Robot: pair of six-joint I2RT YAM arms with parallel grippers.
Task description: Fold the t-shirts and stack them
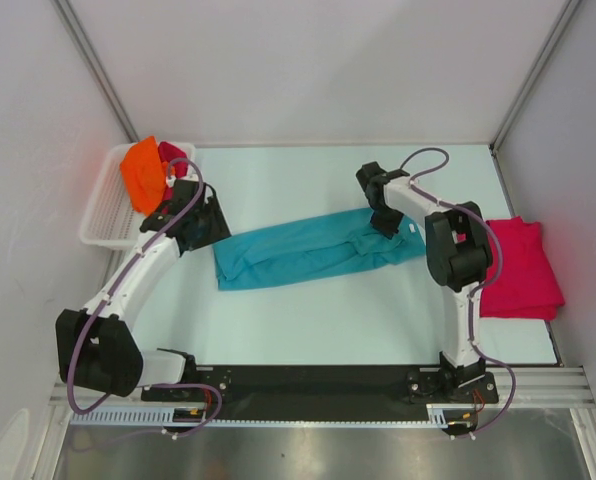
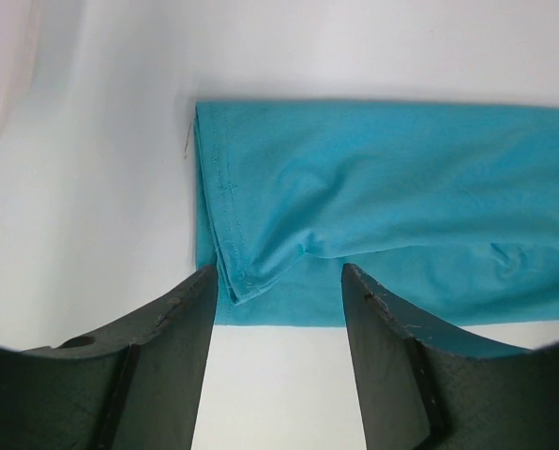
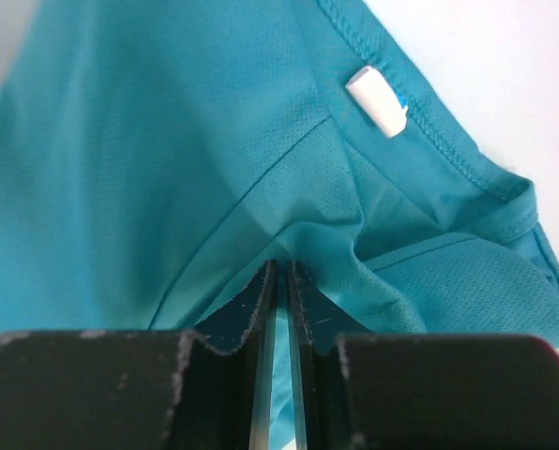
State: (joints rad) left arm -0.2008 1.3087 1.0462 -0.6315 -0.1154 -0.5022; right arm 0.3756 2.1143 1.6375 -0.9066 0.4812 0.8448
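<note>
A teal t-shirt (image 1: 308, 250) lies as a long folded band across the middle of the table. My left gripper (image 1: 206, 225) hovers at its left end, open and empty, and the hem corner (image 2: 237, 281) shows just beyond the fingertips (image 2: 278, 272). My right gripper (image 1: 386, 222) is at the shirt's right end, shut on a pinch of teal cloth (image 3: 167, 141) near the collar, whose white label (image 3: 376, 101) is showing. An orange t-shirt (image 1: 143, 175) and a crimson one (image 1: 171, 152) hang in the basket. A crimson-pink t-shirt (image 1: 518, 265) lies folded at the right edge.
The white slatted basket (image 1: 103, 215) stands at the far left against the wall, close behind my left arm. Grey walls close in the table on three sides. The black base rail (image 1: 318, 385) runs along the near edge.
</note>
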